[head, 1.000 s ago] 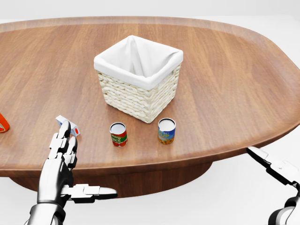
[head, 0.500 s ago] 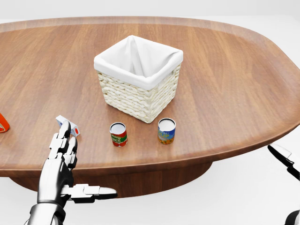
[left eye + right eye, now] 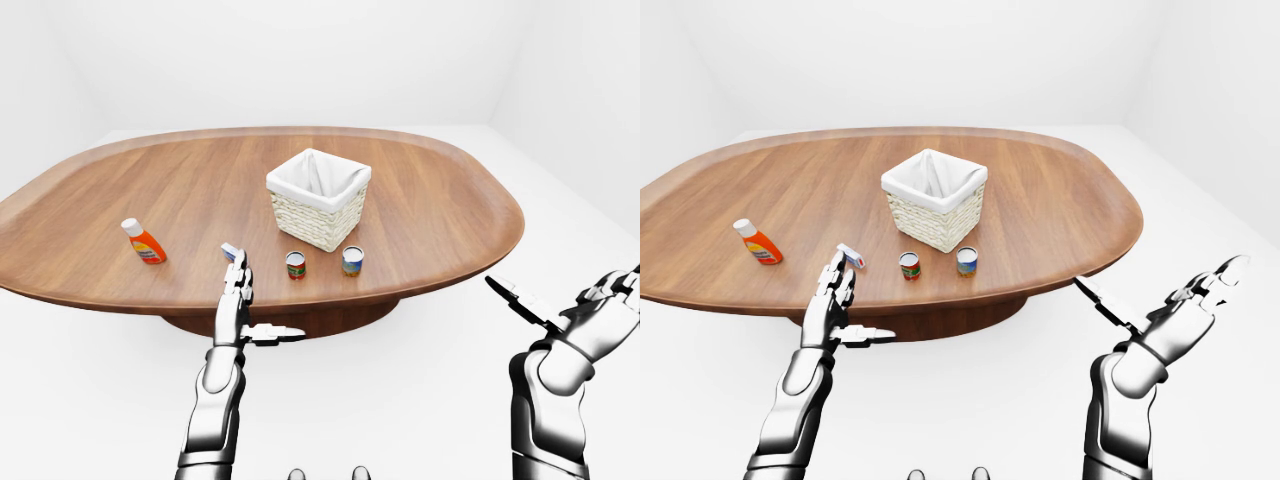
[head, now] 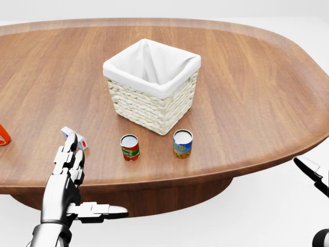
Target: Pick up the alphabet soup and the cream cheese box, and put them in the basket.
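- The basket point(image 4: 151, 85) stands mid-table, white liner open, nothing visible inside; I take it as the landmark.
- The soup can point(image 4: 130, 147), blue and yellow label, stands upright below the basket's lower corner in the head view, slightly to the right of it. A second can point(image 4: 182, 143) with a red and green label stands to the soup can's left, apart from it.
- The cheese box point(image 4: 81, 141) lies down-left of the basket, near the table point(image 4: 257, 92) edge, mostly hidden behind the left hand's fingertips, so its long axis cannot be read well.
- The left hand point(image 4: 67, 175) is raised at the table edge, fingers straight and close together, thumb out to the right; it holds nothing.
- The right hand point(image 3: 1185, 310) hangs well off the table, far down-right of the basket, fingers splayed wide and empty.
- Judgement: the left hand is clearly the nearer one. The box lies just beyond its fingertips, toward the basket; the soup can sits to the right of those fingers. A short forward reach looks due first.
- An orange bottle point(image 3: 145, 241) lies far left of the basket, not involved.
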Available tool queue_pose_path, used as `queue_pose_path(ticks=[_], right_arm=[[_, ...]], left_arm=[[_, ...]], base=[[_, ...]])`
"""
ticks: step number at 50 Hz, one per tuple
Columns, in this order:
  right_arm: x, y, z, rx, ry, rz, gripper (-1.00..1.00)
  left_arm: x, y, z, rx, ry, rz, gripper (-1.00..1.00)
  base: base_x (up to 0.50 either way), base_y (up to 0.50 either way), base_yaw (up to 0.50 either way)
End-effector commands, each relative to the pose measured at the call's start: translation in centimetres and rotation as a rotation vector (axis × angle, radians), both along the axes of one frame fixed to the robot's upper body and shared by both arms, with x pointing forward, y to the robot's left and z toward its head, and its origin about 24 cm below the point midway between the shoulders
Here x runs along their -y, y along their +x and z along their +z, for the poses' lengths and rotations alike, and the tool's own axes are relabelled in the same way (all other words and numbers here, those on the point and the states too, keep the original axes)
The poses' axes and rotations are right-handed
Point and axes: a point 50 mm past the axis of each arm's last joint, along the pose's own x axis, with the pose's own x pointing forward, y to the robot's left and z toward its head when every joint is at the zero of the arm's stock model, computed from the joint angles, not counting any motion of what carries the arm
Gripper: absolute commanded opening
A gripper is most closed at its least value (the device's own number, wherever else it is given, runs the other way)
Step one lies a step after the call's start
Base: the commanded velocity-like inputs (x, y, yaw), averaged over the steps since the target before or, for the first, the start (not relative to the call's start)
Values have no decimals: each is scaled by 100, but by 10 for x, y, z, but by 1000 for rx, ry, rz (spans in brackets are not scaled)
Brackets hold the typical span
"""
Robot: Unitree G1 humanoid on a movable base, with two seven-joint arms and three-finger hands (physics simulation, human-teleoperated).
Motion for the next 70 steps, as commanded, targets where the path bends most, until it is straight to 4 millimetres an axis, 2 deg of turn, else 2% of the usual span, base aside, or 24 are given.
queue_pose_path(ticks=[1, 33, 53, 70], right_arm=[[0, 1, 0, -1, 5, 3, 100], [0, -7, 3, 41, 23, 0, 100], [-1, -6, 3, 45, 9, 0, 100], [-2, -7, 3, 46, 8, -1, 100]], left_arm=[[0, 0, 0, 1, 0, 0, 100], [-1, -4, 7, 41, 2, 16, 100], [-3, -4, 11, 57, -8, 41, 100], [-12, 0, 6, 40, -48, 84, 100]], base=[[0, 0, 0], [0, 0, 0], [24, 0, 0], [25, 0, 0]])
